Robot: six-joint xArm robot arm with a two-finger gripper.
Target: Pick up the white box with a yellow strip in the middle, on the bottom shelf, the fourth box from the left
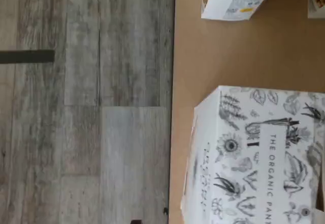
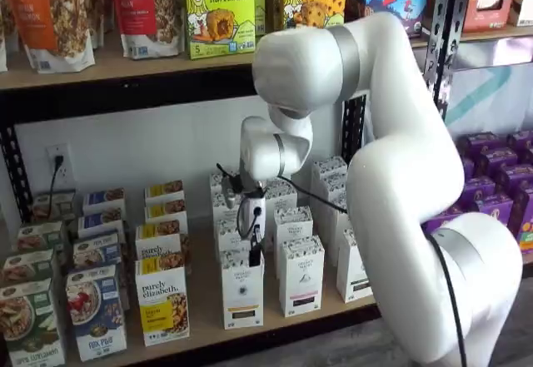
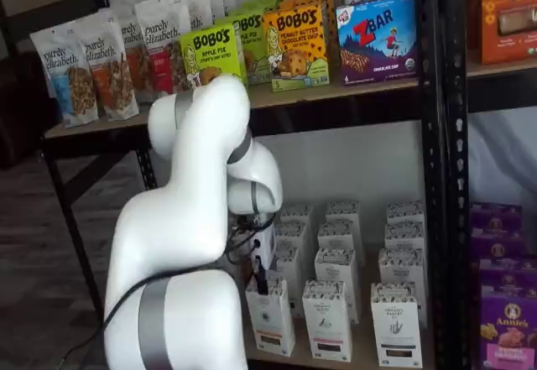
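The white box (image 2: 242, 294) stands at the front of a column of like cartons on the bottom shelf (image 2: 206, 321), right of a "purely elizabeth" box (image 2: 163, 309). It has a speckled top and a dark label strip low on its front. It also shows in a shelf view (image 3: 270, 318). In the wrist view a white carton (image 1: 259, 158) with botanical drawings fills one corner, on the tan board (image 1: 228, 56). My gripper (image 2: 253, 256) hangs just above the box's top, also seen in a shelf view (image 3: 263, 285). Its black fingers show with no plain gap and no box in them.
More white cartons (image 2: 301, 274) stand in rows to the right and behind. Colourful cereal boxes (image 2: 95, 310) stand to the left. The upper shelf holds Bobo's boxes (image 2: 219, 11) and granola bags. Black rack posts (image 3: 432, 169) flank the shelves. Grey wood floor (image 1: 86, 107) lies below.
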